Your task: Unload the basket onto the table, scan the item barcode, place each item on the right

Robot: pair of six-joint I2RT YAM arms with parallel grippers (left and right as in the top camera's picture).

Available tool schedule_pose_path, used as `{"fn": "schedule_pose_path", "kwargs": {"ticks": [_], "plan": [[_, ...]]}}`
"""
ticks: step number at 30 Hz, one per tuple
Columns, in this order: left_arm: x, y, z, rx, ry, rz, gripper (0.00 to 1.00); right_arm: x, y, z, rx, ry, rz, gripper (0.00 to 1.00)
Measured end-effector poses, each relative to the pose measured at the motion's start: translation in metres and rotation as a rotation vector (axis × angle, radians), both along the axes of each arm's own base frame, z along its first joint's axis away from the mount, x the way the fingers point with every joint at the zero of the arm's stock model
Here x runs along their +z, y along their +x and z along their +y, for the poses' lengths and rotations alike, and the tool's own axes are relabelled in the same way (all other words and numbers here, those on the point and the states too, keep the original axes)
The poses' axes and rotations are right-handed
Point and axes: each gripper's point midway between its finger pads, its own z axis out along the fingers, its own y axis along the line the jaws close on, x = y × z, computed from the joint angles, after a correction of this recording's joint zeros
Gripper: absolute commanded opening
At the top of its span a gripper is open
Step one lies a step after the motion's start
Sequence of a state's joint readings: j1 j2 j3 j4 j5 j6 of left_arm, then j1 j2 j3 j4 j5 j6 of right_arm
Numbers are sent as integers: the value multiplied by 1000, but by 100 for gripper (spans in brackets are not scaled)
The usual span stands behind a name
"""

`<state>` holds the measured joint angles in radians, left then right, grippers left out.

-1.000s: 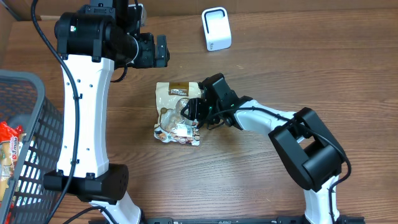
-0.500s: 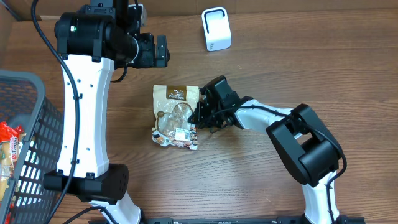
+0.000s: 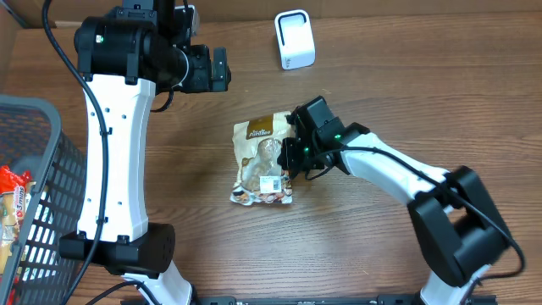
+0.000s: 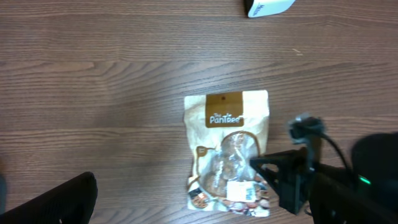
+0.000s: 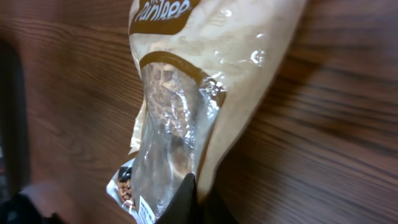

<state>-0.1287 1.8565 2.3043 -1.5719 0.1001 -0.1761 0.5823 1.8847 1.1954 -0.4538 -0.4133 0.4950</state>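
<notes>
Brown wood-grain desk point(image 3: 406, 102) all over, and about mid-desk lies the snack pouch point(image 3: 264, 161), printed side up, brown label toward the far edge and a white barcode sticker point(image 3: 271, 182) near its bottom corner. The right tool point(image 3: 292, 159) is pinched fully shut on the pouch's right edge, just thin film between the fingers. I'd guess it's held at the margin on purpose so the sticker stays uncovered. Can't tell if the bag is actually off the desk or just tugged up on that side. The white scanner point(image 3: 294, 39) stands well apart at the far edge, and since the sticker faces up, not toward it, my read is the bag needs carrying over and tilting. The left tool point(image 3: 222, 70) hangs up high, wide open with nothing in it, probably parked out of the way. Off to the left is a wire basket point(image 3: 38, 161) with a red packet point(image 3: 12, 199) inside.
</notes>
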Motion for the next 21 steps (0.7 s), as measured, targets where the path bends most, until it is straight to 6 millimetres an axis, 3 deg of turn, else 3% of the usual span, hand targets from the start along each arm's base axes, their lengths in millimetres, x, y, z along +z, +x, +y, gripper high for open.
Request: {"fn": "schedule_pose_path", "kwargs": {"ticks": [4, 10, 21], "plan": [[0, 0, 0, 0, 0, 0, 100, 11, -1, -16, 23, -81, -64, 4], [0, 0, 0, 0, 0, 0, 100, 3, -2, -30, 50, -170, -92, 4], [0, 0, 0, 0, 0, 0, 100, 6, -2, -24, 82, -138, -107, 4]]}}
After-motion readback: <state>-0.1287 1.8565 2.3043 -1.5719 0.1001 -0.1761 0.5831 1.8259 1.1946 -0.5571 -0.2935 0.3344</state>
